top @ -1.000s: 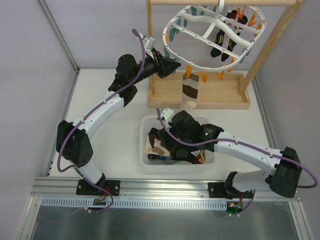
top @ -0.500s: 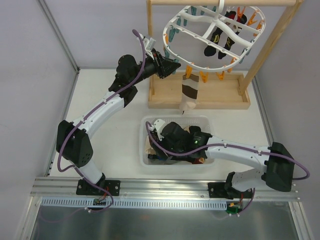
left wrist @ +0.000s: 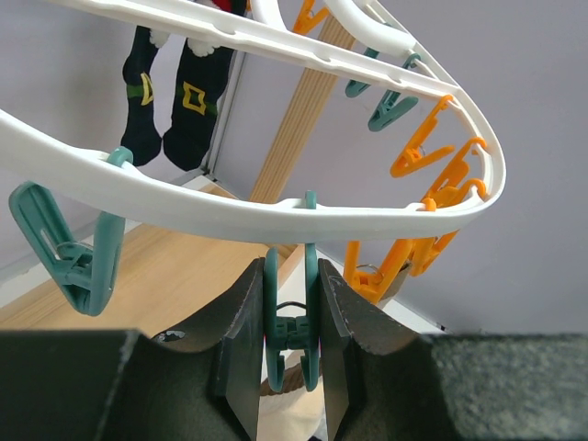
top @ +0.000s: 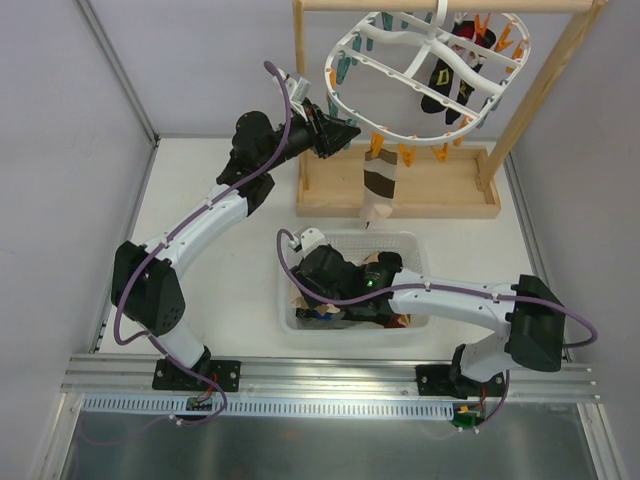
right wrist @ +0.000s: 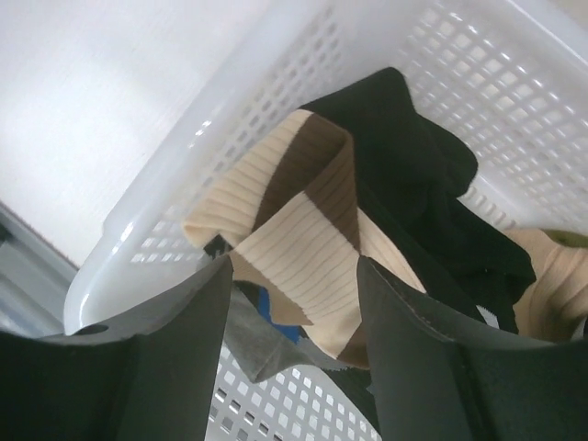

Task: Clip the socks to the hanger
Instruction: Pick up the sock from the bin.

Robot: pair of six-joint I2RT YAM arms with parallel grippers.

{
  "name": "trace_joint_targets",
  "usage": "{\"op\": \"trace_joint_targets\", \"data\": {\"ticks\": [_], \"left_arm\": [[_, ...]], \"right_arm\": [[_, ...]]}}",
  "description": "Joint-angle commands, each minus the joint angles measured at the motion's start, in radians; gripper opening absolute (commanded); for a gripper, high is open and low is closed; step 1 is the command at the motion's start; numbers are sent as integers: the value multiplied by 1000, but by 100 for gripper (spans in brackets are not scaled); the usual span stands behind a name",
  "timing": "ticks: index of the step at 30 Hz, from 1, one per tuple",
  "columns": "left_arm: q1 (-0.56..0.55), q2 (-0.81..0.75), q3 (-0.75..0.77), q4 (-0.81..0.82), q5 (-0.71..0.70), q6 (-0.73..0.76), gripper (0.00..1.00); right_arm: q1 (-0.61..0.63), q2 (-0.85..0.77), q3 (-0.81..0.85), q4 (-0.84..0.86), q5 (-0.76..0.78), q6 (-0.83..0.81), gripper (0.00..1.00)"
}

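Several socks already hang from the hanger point(left wrist: 276, 216): a banded sock point(top: 380, 185) on its near rim, black socks point(top: 445, 85) on its far side. More wait in the basket point(top: 390, 237) below it. Your left gripper point(left wrist: 292, 299) pinches a teal peg point(left wrist: 272, 289) under the hanger's rim. Your right gripper point(right wrist: 294, 276) stands spread, with a tan-and-brown sock point(right wrist: 294, 230) between its fingers, not yet clamped.

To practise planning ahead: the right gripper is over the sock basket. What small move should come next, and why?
Probably lower the right gripper and close on the tan sock: its jaws stand open over that sock in the basket, and the left gripper pinches a teal peg ready.
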Motion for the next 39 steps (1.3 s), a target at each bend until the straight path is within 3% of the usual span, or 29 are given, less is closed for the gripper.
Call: {"op": "trace_joint_targets", "data": {"ticks": [1, 16, 23, 30, 33, 37, 39], "left_arm": [[-10, -44, -26, -46, 33, 29, 0], [-10, -47, -37, -46, 33, 40, 0], [-10, -38, -32, -44, 33, 32, 0], [-10, -46, -41, -44, 29, 40, 0], [-10, -46, -43, -44, 29, 37, 0], [-10, -50, -44, -44, 29, 38, 0], [-10, -53, -46, -44, 29, 45, 0]], "right_arm": [[1, 29, 49, -12, 114, 122, 60], [18, 148, 115, -72, 206, 149, 48], [19, 159, 100, -44, 162, 167, 53], [19, 188, 110, -70, 173, 161, 50], [19, 188, 112, -83, 179, 168, 38], [19, 139, 98, -123, 225, 173, 8], [19, 78, 84, -152, 240, 175, 1]]}}
